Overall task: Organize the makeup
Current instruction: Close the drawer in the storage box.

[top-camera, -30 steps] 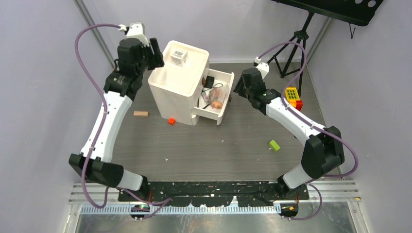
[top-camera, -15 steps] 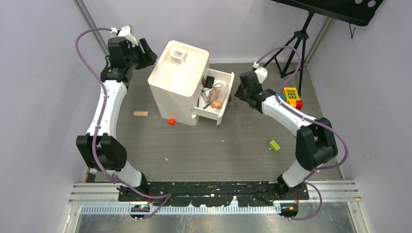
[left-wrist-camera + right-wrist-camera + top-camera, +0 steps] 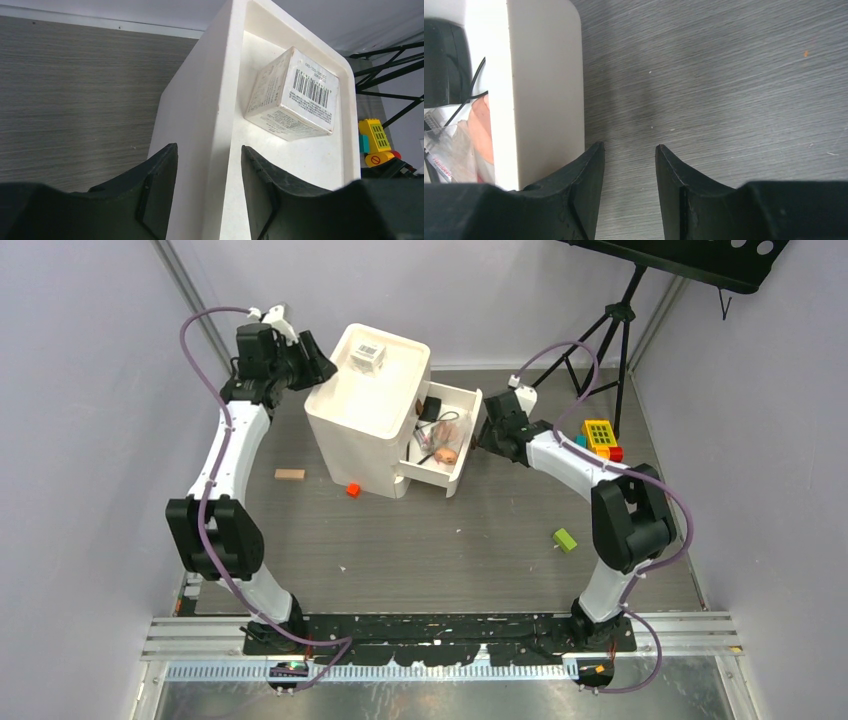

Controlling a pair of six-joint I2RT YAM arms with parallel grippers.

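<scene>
A white organizer [image 3: 350, 430] stands at the back of the table with its drawer [image 3: 462, 455] pulled out to the right. The drawer holds makeup [image 3: 440, 440]: a black compact [image 3: 441, 60], a peach sponge [image 3: 481, 127] and thin pencils. A white barcoded box [image 3: 367, 356] [image 3: 295, 95] sits in the organizer's top tray. My left gripper [image 3: 318, 368] [image 3: 207, 165] is open, its fingers straddling the tray's left rim [image 3: 225, 125]. My right gripper [image 3: 483, 432] [image 3: 629, 165] hangs open and empty over the table, just outside the drawer's front panel [image 3: 544, 85].
A wooden block [image 3: 290, 474] and a small red cube [image 3: 353, 490] lie left and in front of the organizer. A green block [image 3: 565, 539] lies at front right. Yellow and red toy blocks [image 3: 601, 437] sit beside the right arm. A black tripod [image 3: 615, 330] stands at the back right.
The left arm has swung its gripper to the organizer's left rim and narrowed its jaws. The right gripper has come down beside the drawer.
</scene>
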